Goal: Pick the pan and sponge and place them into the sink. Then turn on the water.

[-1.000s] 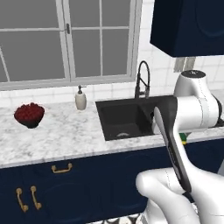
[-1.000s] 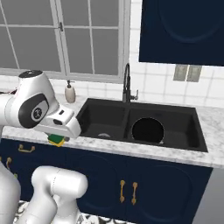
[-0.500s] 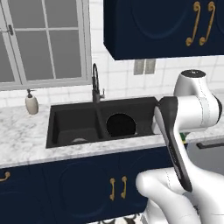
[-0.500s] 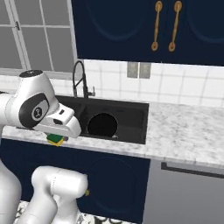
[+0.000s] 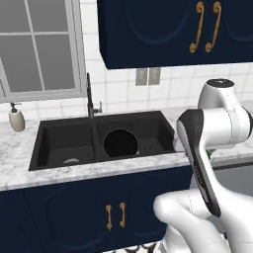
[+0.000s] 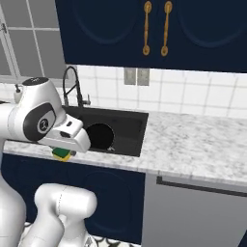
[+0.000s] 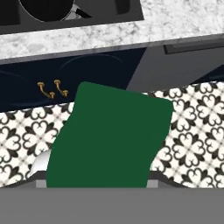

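The robot's gripper is clamping the green-and-yellow sponge between its jaws, holding it in the air in front of the marble counter, just outside the front edge of the black double sink. The black pan is lying in the sink's right basin, below the tall dark tap. Through the hand camera, the sponge's green face is hanging above the patterned floor tiles.
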